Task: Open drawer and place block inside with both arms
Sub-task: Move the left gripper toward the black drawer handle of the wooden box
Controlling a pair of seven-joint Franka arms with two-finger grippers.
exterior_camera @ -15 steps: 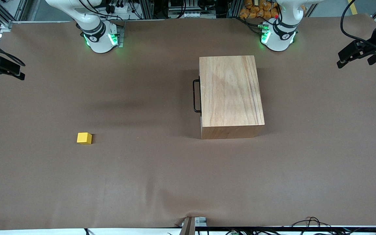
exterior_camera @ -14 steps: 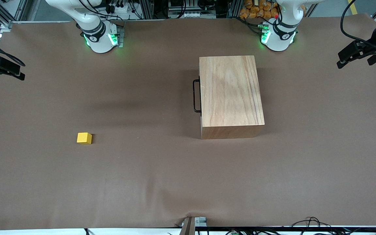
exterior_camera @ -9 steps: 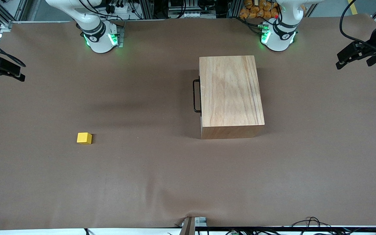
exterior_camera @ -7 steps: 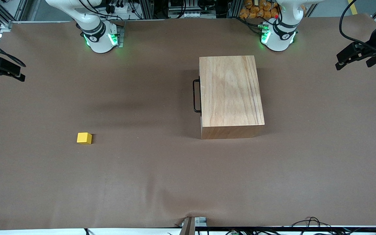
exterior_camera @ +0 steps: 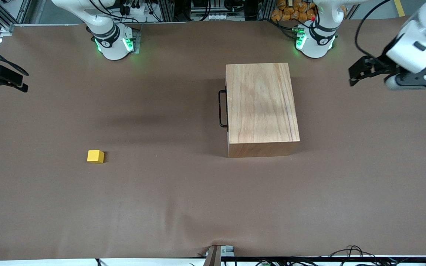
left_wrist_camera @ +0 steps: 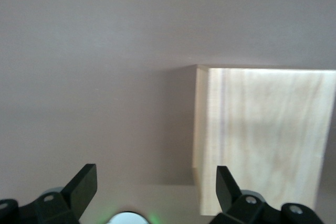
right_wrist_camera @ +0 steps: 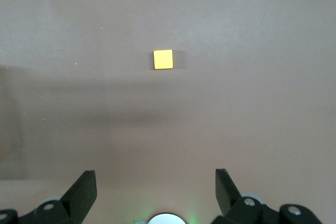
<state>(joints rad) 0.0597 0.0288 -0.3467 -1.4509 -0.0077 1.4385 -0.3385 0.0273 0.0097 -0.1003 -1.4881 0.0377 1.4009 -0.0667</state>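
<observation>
**Both jaws spread, drawer shut, block waiting**

Front view: my left gripper (exterior_camera: 352, 75) hangs over the bench (exterior_camera: 183, 199) at the left arm's end, beside the wooden box (exterior_camera: 261, 103). The drawer's black handle (exterior_camera: 221, 109) faces the right arm's end, its long axis running toward the camera. My right gripper (exterior_camera: 22, 85) waits at the other edge. Since a second ago the left arm has swung in toward the box; nothing else moved.

Left wrist view: my jaws stand wide and empty, the box ahead of them.

Right wrist view: jaws wide, empty; the yellow block (right_wrist_camera: 163, 59) lies straight ahead on the bench, so this arm is nearer it.
</observation>
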